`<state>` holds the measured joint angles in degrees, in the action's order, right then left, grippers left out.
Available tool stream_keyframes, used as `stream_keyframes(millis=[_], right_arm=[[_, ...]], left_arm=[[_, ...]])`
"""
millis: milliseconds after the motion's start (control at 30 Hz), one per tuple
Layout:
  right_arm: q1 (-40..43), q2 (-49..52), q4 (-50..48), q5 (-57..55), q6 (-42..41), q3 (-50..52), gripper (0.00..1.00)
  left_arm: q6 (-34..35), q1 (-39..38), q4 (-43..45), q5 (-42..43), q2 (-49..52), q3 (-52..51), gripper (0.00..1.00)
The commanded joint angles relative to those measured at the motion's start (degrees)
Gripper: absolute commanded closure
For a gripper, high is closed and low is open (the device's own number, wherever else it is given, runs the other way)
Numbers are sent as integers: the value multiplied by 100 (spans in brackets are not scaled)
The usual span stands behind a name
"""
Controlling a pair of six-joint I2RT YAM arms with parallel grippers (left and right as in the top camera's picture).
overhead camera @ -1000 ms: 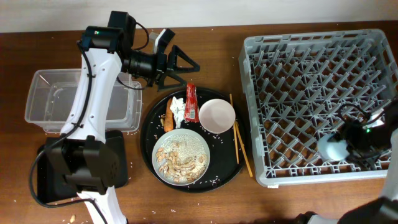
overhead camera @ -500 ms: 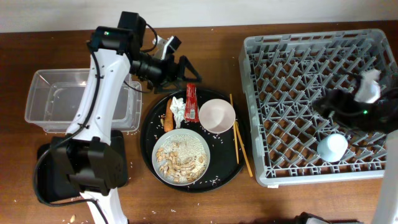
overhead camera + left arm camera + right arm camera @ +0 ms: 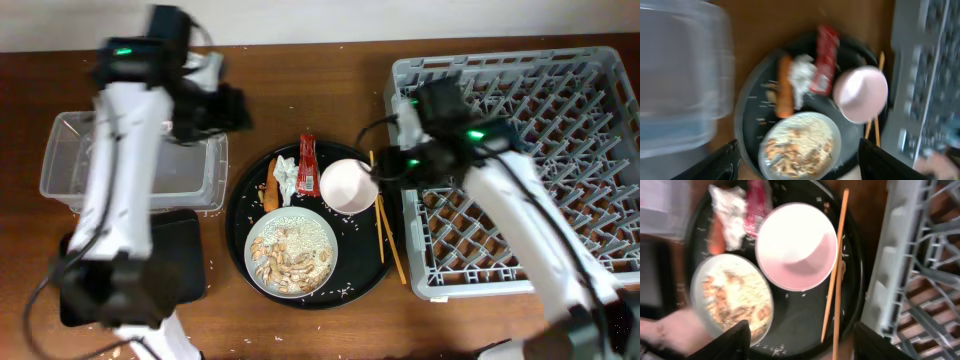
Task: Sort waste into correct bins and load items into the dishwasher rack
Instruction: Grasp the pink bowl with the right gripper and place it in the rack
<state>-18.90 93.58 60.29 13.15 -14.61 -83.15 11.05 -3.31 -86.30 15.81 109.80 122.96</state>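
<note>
The pale pink bowl point(image 3: 349, 186) stands on the round black tray beside the red wrapper point(image 3: 306, 163), white tissue point(image 3: 286, 175) and carrot piece point(image 3: 270, 190). The plate of food scraps and rice point(image 3: 292, 252) is at the tray's front. The chopsticks point(image 3: 385, 230) lie along its right edge. My left gripper point(image 3: 225, 105) is open and empty over the right end of the clear tub point(image 3: 100, 160). My right gripper point(image 3: 395, 165) is open and empty above the bowl's point(image 3: 796, 245) right side and the chopsticks point(image 3: 837, 280). My right arm hides the blue cup.
The dishwasher rack point(image 3: 560, 90) fills the right side, its left wall next to the chopsticks. The shallow black tray bin point(image 3: 185, 260) sits front left, partly under my left arm's base. The round black tray point(image 3: 240, 230) lies between tub and rack. Rice grains are scattered on the wood.
My right arm has swung left across the rack to the bowl and chopsticks. My left arm has drawn back from the tray toward the clear tub.
</note>
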Motion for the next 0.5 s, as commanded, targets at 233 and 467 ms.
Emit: stream_keyframes(millis=[233, 467], right_arm=[[-247, 1779, -592, -673, -369, -39, 55], [-254, 2105, -715, -612, -369, -42, 81]], left_arm=[[837, 424, -638, -2022, -2048, 219, 1], [907, 424, -640, -2463, -2848, 219, 1]])
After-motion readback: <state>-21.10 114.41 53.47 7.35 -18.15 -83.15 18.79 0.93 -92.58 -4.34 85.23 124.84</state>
